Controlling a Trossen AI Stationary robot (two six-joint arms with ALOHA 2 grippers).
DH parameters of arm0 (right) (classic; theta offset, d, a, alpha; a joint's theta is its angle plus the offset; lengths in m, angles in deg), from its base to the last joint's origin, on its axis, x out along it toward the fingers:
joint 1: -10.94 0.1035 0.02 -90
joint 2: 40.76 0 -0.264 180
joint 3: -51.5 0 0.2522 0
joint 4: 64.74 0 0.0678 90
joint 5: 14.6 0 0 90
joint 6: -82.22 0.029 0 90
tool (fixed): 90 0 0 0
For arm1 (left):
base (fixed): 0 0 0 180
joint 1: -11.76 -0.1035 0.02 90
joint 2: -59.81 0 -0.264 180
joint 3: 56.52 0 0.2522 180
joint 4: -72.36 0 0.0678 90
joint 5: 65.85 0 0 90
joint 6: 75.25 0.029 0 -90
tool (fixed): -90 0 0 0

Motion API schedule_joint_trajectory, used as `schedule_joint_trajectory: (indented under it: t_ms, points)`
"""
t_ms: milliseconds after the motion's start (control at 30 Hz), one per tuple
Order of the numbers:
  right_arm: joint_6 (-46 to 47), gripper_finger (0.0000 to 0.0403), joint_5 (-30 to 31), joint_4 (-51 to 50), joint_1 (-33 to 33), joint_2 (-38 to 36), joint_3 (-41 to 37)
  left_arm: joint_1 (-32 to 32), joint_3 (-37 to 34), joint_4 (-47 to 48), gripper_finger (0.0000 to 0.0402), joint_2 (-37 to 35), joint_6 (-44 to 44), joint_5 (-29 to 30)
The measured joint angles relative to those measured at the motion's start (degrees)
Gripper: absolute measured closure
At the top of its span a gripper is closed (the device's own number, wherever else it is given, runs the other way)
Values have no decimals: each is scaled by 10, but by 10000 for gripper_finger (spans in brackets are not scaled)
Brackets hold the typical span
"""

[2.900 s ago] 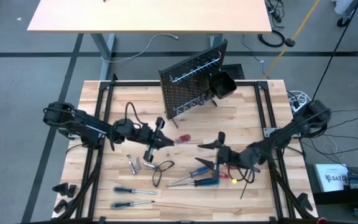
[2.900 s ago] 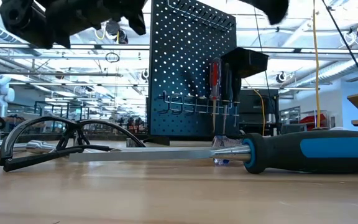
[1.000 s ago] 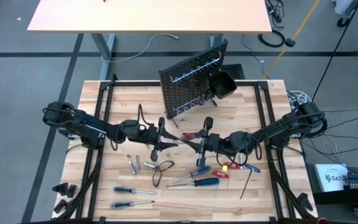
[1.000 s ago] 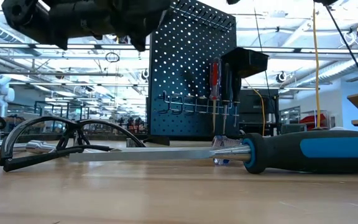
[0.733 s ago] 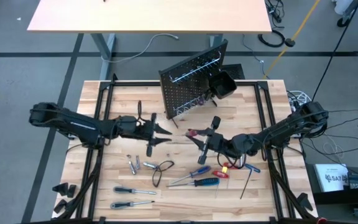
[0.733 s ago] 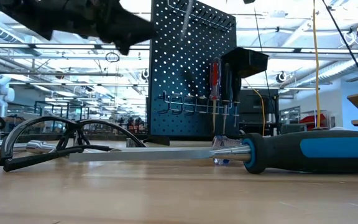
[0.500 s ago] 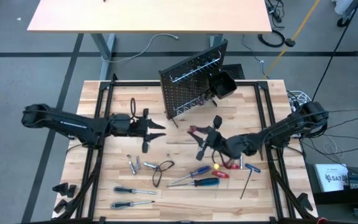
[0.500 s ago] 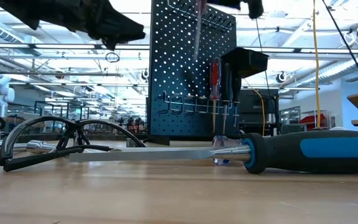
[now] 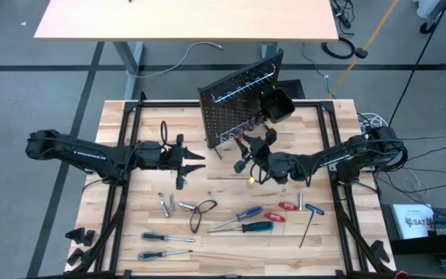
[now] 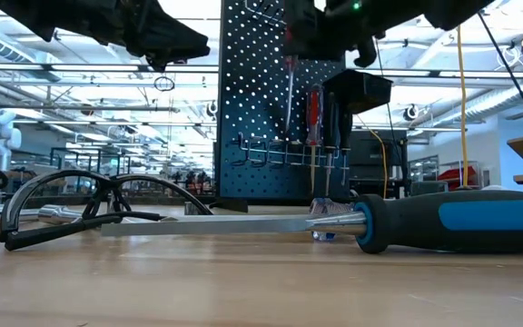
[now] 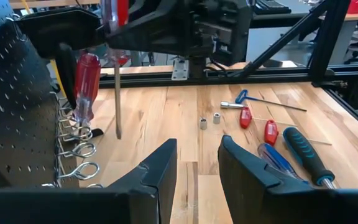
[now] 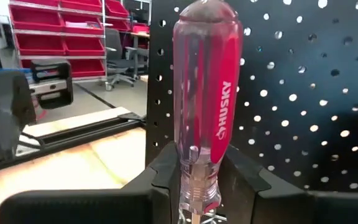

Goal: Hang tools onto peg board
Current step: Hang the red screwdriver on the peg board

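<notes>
The peg board (image 9: 235, 108) stands upright at the table's far middle, with a red-handled screwdriver (image 11: 86, 81) hanging in its row of ring hooks. My right gripper (image 9: 250, 159) is just in front of the board, shut on a red and clear screwdriver (image 12: 205, 81). That tool stands upright, and its shaft (image 11: 117, 93) points down beside the hung one. My left gripper (image 9: 197, 160) is left of the board and open (image 11: 197, 168), with nothing between its fingers. My right gripper pinches the narrow lower end of the screwdriver's handle (image 12: 197, 180) between its two fingers. The fingers lie level and come from the table's right, across the tool. The screwdriver stands upright, handle up and shaft down, lifted clear of the table close to the peg board's face.
A black bin (image 9: 277, 106) hangs on the board's right end. Near the front lie a blue-handled screwdriver (image 9: 250, 227), a pair of black-framed glasses, silver bits (image 9: 169, 205), two small red-handled tools (image 9: 289, 205) and more screwdrivers (image 9: 165, 238).
My left gripper has drawn back from the middle toward the table's left edge and then kept still. My right gripper has carried the red screwdriver toward the far edge, up to the peg board, and turned, so the tool now stands upright.
</notes>
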Motion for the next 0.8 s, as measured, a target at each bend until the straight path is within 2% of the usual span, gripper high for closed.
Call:
schedule_joint_trajectory:
  t_ms: [133,267,533,800]
  points:
    - [41,334,-27,-30,-5,0,0,0,0,1,281,0,0,0]
    - [78,334,-30,-56,-2,10,0,0,0,2,281,0,0,0]
    - [72,334,-24,-39,-20,50,0,0,0,1,281,0,1,2]
    - [41,334,3,-14,-43,51,0,0,0,2,281,0,0,1]
